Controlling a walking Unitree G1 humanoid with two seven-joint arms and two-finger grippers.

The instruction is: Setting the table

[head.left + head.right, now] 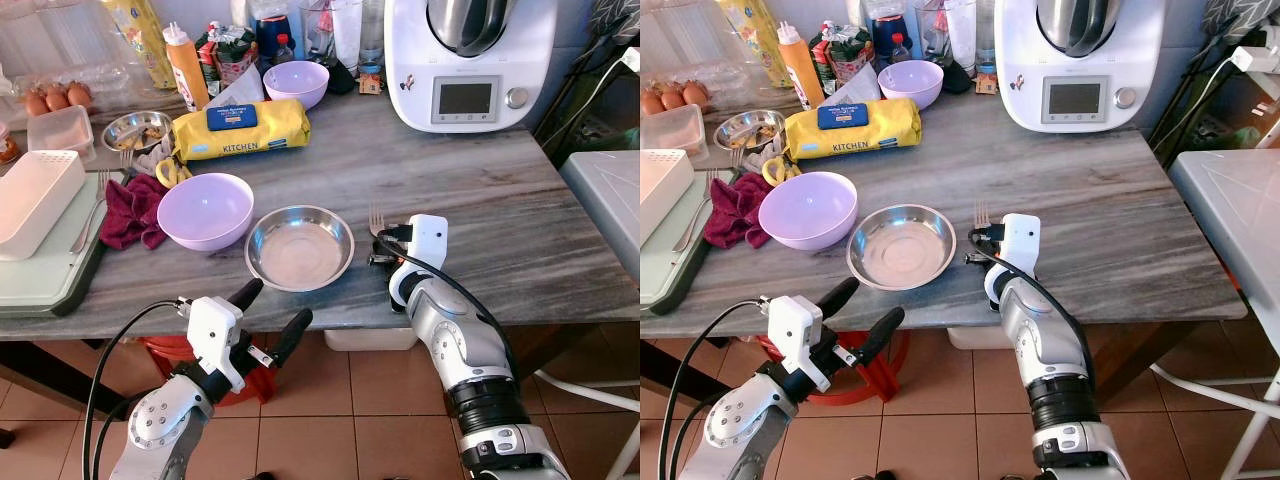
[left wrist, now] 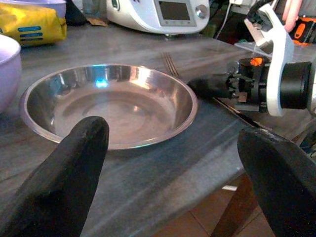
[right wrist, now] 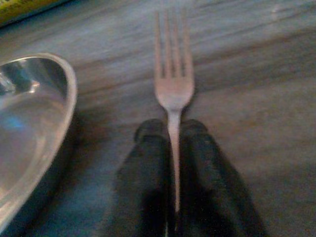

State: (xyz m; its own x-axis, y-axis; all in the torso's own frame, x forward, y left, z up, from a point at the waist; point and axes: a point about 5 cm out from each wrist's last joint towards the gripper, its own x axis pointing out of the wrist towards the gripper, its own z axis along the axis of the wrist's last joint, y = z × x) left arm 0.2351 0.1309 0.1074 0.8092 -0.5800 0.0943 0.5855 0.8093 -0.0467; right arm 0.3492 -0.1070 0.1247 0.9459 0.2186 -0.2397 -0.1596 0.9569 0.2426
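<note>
My right gripper [image 3: 173, 143] is pinched tight on the handle of a fork [image 3: 173, 84], the two black fingers [image 3: 148, 163] pressed together with the thin stem running between them. The fork lies low over the grey table [image 1: 500, 200], tines pointing away from me, just to the right of the steel plate [image 1: 299, 247] and not touching it. I cannot tell whether the fork rests on the wood or sits a hair above it.

My left gripper [image 1: 272, 315] is just above the near edge of the table, in front of the plate, its fingers spread wide with nothing between them.

Left of the plate stands a purple bowl [image 1: 205, 209], close beside it, and next to that a dark red cloth [image 1: 133, 212]. A second fork [image 1: 97, 205] lies on the green board [image 1: 50, 275] at the far left, alongside a white box [image 1: 35, 197]. Further back are a yellow bag [image 1: 240, 128], another purple bowl [image 1: 295, 83], a small steel dish [image 1: 135, 130] and an orange sauce bottle [image 1: 185, 65]. A white kitchen machine [image 1: 470, 65] stands at the back right.
</note>
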